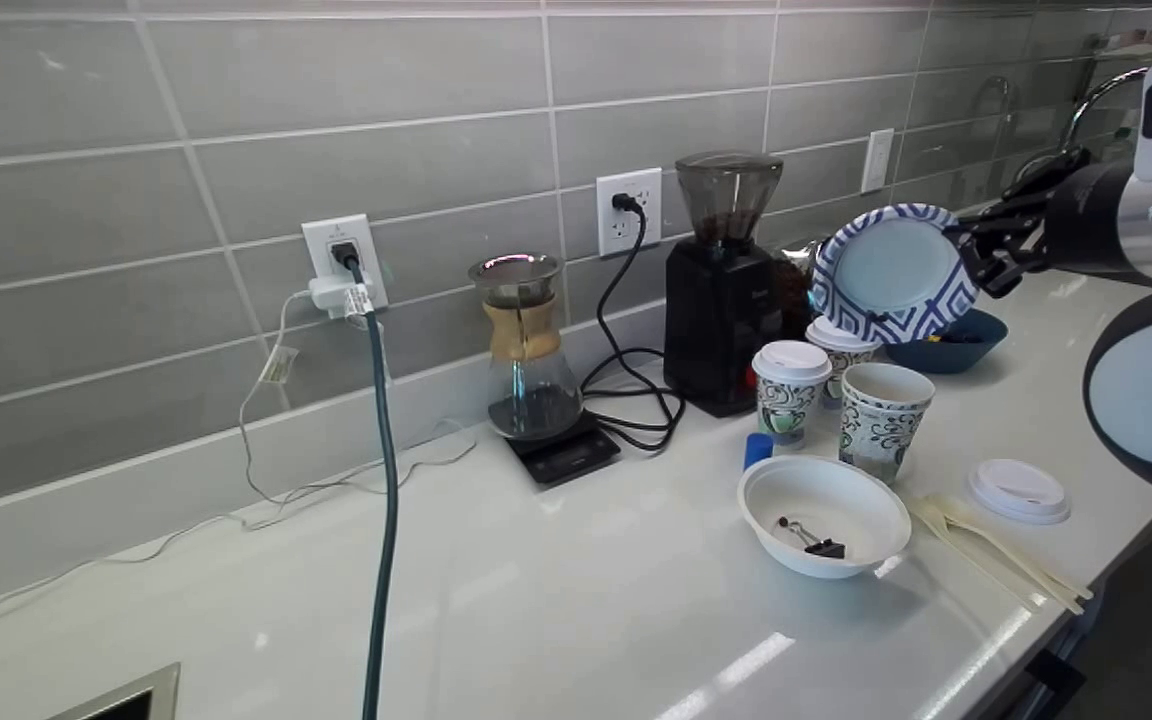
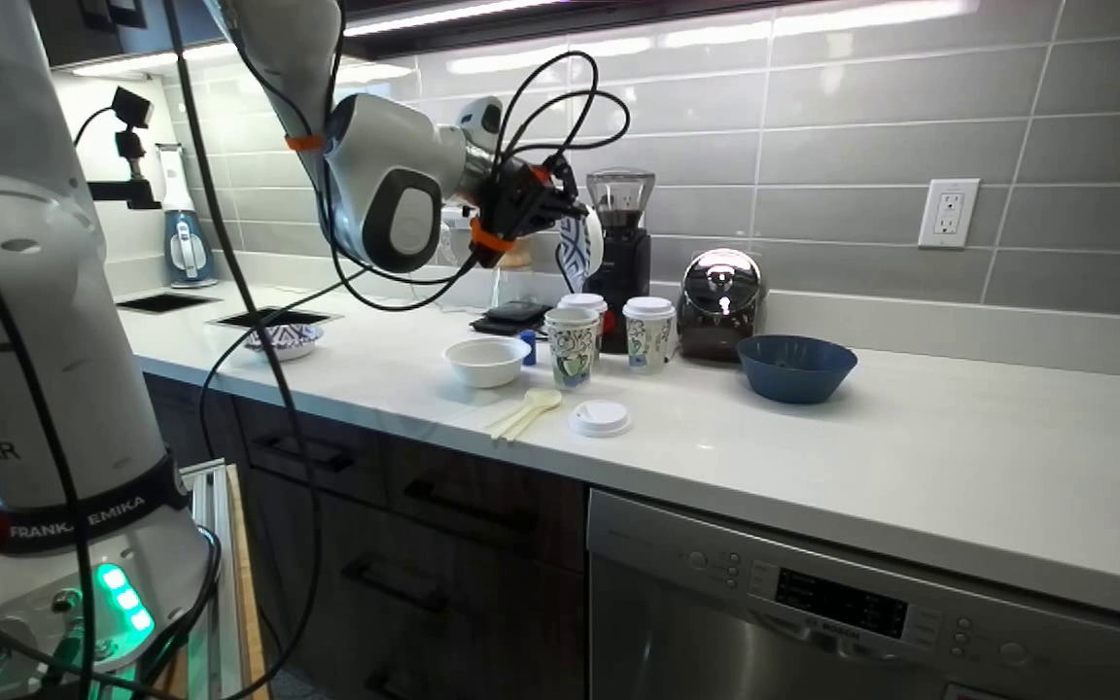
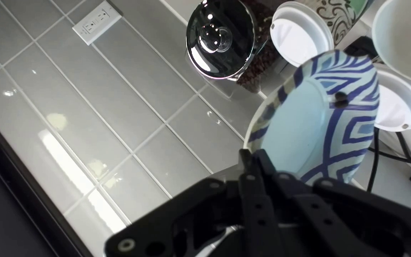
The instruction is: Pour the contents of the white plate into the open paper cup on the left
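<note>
Nearest the lens in the wrist view, a black two-fingered gripper (image 3: 254, 156) stands with its jaws almost together, just the thin edge of a shallow round white plate (image 3: 294, 125) pinched between them — a plate with a blue geometric border and a pale bluish centre, most likely coated paper. It is held clear of the glossy white countertop (image 1: 576, 600), tipped steeply, with a small dark round bit (image 3: 341, 100) on its border; perhaps a coffee bean, though too blurred to say. Below and near the plate in both exterior views, a lidless scroll-printed paper cup (image 1: 884, 425) stands upright; whether its mouth lies right under the plate's lower edge I cannot tell. I expect the plate to weigh next to nothing, so the load is no worry; the risk is flex, since one small pinch lets a thin disc sag or swivel if the wrist jerks. Its coating should be slick, and the bit could go all at once — perhaps skipping off a white-lidded paper cup (image 1: 791, 395) near the lidless one. The rim, away from the pouring side, is the right place to hold; a moderate squeeze should do, since a harder one might crease it, and a slow turn suits it.
</note>
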You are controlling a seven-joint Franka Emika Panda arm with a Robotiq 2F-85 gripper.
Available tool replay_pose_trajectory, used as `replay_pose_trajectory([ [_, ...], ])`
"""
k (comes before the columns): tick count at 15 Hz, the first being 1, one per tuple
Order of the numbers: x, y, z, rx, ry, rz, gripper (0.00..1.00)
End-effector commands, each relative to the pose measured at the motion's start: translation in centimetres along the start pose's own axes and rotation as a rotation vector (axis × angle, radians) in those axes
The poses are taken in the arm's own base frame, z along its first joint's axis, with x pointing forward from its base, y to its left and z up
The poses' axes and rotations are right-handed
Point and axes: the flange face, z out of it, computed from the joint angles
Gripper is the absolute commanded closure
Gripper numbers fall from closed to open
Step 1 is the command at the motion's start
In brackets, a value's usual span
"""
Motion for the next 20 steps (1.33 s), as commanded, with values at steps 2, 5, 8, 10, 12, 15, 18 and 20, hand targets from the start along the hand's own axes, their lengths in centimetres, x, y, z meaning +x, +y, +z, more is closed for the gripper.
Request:
replay_pose_trajectory([
  [2,-0.1,0.6,-0.4,-0.025,0.024,-0.043,0.99],
  [5,-0.2,0.1,-0.6,0.01,0.001,-0.029,0.99],
  [8,-0.3,0.1,-0.6,0.012,0.002,-0.035,0.99],
  [10,-0.4,0.3,-0.6,-0.003,0.009,-0.052,0.99],
  [12,-0.4,1.0,-0.4,-0.032,0.01,-0.037,0.99],
  [15,-0.4,2.8,-0.1,-0.072,-0.034,0.031,0.99],
  [18,-1.0,4.7,0.7,-0.073,-0.148,0.118,0.99],
  [20,-1.8,6.1,1.4,-0.058,-0.24,0.189,0.99],
])
